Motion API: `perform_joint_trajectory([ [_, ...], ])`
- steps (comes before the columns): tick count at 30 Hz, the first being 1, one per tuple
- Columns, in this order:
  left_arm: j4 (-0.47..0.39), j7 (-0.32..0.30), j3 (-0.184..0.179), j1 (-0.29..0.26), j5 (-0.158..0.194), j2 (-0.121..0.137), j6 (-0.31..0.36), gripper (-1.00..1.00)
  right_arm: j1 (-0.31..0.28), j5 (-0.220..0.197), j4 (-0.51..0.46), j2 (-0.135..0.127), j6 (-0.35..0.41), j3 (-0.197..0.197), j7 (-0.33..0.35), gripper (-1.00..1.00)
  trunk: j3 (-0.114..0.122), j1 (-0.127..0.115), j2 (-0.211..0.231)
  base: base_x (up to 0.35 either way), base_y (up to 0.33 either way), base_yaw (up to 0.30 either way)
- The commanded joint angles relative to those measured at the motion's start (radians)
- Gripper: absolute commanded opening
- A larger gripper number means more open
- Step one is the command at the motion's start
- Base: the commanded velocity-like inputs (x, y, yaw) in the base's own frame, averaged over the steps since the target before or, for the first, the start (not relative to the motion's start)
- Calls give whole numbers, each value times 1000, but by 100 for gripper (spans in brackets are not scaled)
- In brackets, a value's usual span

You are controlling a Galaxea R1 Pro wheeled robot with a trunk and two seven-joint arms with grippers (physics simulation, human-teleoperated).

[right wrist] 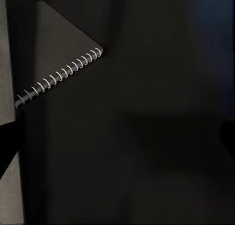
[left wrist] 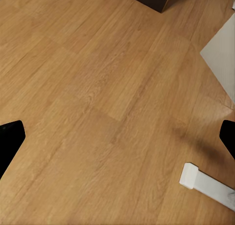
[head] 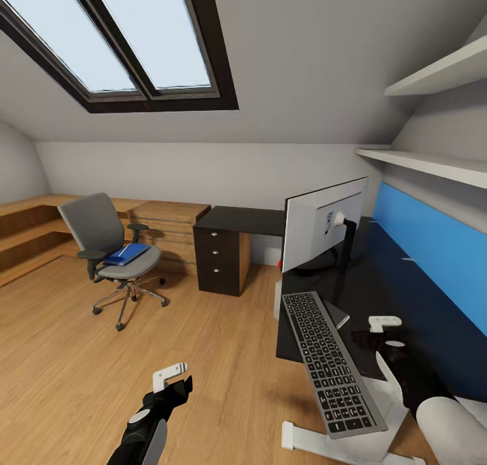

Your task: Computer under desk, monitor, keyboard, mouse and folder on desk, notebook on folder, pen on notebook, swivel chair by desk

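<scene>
The swivel chair (head: 108, 252) stands on the floor at the left, apart from the desk (head: 419, 316), with the blue folder (head: 127, 253) on its seat. The monitor (head: 323, 225) stands on the desk with its back to me. The keyboard (head: 331, 363) lies in front of it and overhangs the desk's front edge. Beside the keyboard lies the dark notebook (head: 337, 313) (right wrist: 61, 48). A pale sliver of the computer (head: 277, 299) shows under the desk. Mouse and pen are out of view. My left gripper (head: 172, 378) hangs open over the floor. My right gripper (head: 387, 330) is open above the desktop.
A black three-drawer unit (head: 220, 262) closes the desk's far end, with low wooden shelving (head: 166, 228) behind the chair. White desk feet (head: 352, 445) (left wrist: 196, 178) rest on the wood floor near me. Wall shelves (head: 433, 164) hang above the desk.
</scene>
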Motion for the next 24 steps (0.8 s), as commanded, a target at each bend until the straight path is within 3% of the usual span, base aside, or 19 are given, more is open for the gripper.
perform_joint_trajectory([
  [1, -2, 4, 1, 0, 10, -1, 5, 100, 0, 0, -4, 0, 3, 0, -2, 100, -1, 0, -1, 0, 0, 0],
  [9, -1, 6, 1, 0, 10, -1, 5, 100, 1, -2, -13, -1, -50, -1, -3, 100, -1, 0, -1, -11, 0, 0],
  [15, -1, 6, 1, 0, 10, -1, 5, 100, 1, -8, -18, 0, -55, -4, -3, 100, -1, 0, -1, -220, 0, 0],
  [19, -1, 6, 1, 0, 11, -1, 5, 100, 1, -57, -34, -1, -39, -15, -3, 100, -1, 0, -1, -320, 0, 0],
  [20, -1, 6, 1, 0, 11, -1, 5, 100, 1, -101, -43, -2, -30, -19, -3, 100, -1, 0, -1, -330, 0, 0],
  [22, -1, 6, 1, 0, 11, -1, 5, 100, 1, -138, -49, -3, -26, -21, -2, 100, -1, 0, -1, -332, 0, 0],
  [24, -1, 6, 1, 0, 11, -1, 5, 100, 1, -154, -51, -3, -24, -21, -2, 100, -1, 0, -1, -334, 0, 0],
])
